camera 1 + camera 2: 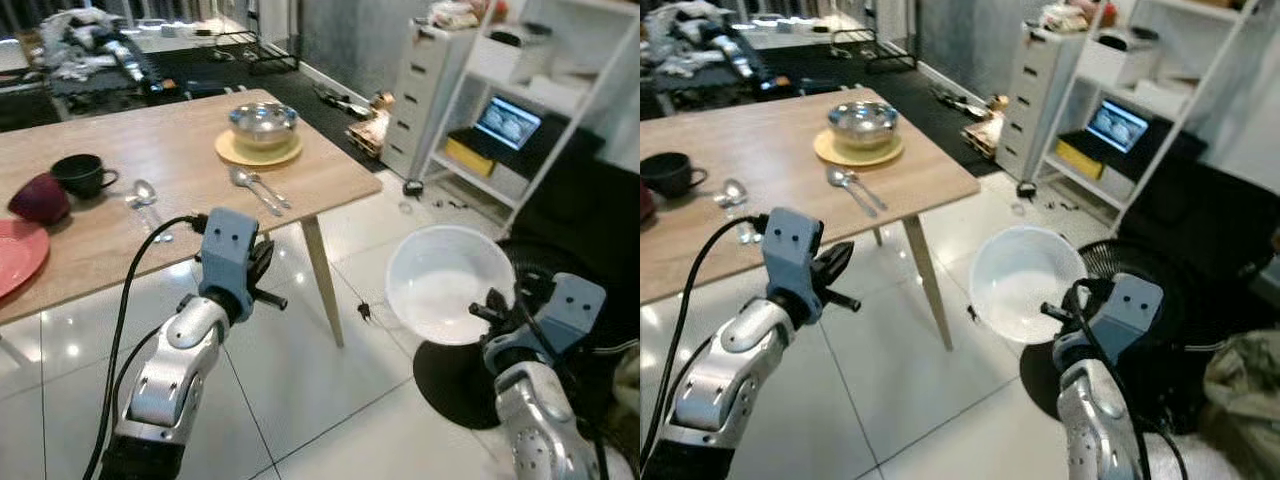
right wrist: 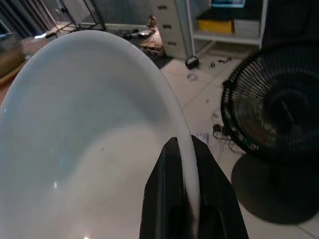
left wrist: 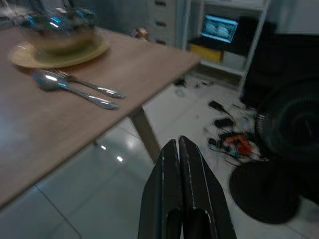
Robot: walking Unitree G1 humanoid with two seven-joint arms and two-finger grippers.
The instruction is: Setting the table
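The right gripper (image 2: 183, 164) pinches the rim of the white bowl (image 1: 440, 283), holding it over the floor clear of the bench (image 1: 150, 190), probably to carry it there, while the left gripper (image 3: 179, 149), closed and empty, hangs beside the bench edge.

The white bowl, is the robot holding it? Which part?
Yes. The right pincer pinches the white bowl by its rim. The left pincer is shut, holding nothing.
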